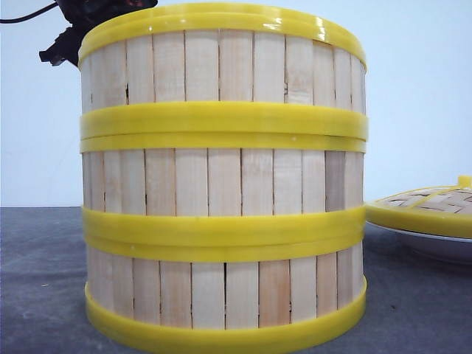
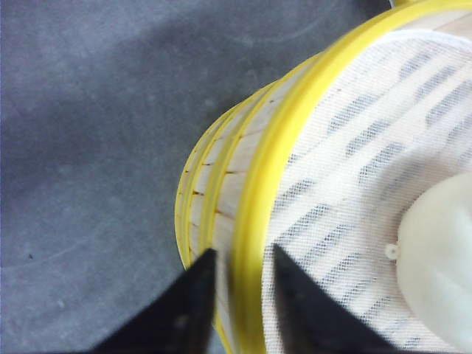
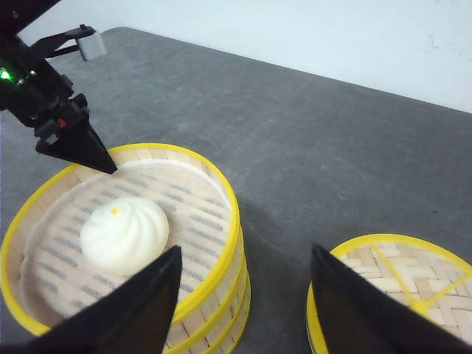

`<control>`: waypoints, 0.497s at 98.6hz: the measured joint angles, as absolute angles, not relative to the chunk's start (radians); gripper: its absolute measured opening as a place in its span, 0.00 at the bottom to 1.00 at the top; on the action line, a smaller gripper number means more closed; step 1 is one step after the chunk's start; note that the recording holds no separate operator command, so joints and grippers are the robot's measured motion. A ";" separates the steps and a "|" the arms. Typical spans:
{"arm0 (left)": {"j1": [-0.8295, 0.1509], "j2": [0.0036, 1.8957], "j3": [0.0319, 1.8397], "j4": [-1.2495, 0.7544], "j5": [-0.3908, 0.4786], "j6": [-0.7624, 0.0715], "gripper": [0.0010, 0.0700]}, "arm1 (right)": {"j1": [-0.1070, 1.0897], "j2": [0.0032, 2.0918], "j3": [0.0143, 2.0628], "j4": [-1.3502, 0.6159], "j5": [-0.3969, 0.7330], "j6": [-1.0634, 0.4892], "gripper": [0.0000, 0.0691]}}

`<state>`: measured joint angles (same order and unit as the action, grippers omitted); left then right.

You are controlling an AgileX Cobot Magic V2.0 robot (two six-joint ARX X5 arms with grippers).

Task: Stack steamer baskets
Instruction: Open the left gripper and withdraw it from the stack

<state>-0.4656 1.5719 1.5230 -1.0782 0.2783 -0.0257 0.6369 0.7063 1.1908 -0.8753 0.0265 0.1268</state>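
While the steamer baskets (image 1: 223, 177) sit stacked, left end effector (image 2: 237, 258) straddles the top rim, seemingly unclamped; right end effector (image 3: 243, 276) hangs released.

A dark grey, slightly mottled table (image 1: 44, 280) carries everything. The stack of three steamer baskets (image 1: 223, 184) stands directly on it, the bottom yellow rim resting on the surface, close to the front camera. To the stack's right, apart from it, a white plate (image 1: 442, 245) sits on the table, bearing the woven yellow-rimmed lid (image 1: 428, 206).
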 joint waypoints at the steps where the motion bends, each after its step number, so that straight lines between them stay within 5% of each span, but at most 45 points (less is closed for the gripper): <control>1: -0.465 1.572 1.523 -1.078 0.277 -0.025 0.29 | 0.637 0.706 1.191 -0.875 0.027 0.127 0.49; 10: -0.464 1.572 1.523 -1.075 0.255 -0.025 0.42 | 0.637 0.706 1.191 -0.875 0.026 0.127 0.50; 29: -0.453 1.571 1.523 -1.055 0.234 -0.025 0.49 | 0.637 0.706 1.191 -0.876 0.027 0.128 0.51; 49: -0.438 1.494 1.523 -0.962 0.233 -0.038 0.49 | 0.637 0.706 1.191 -0.923 0.049 0.136 0.73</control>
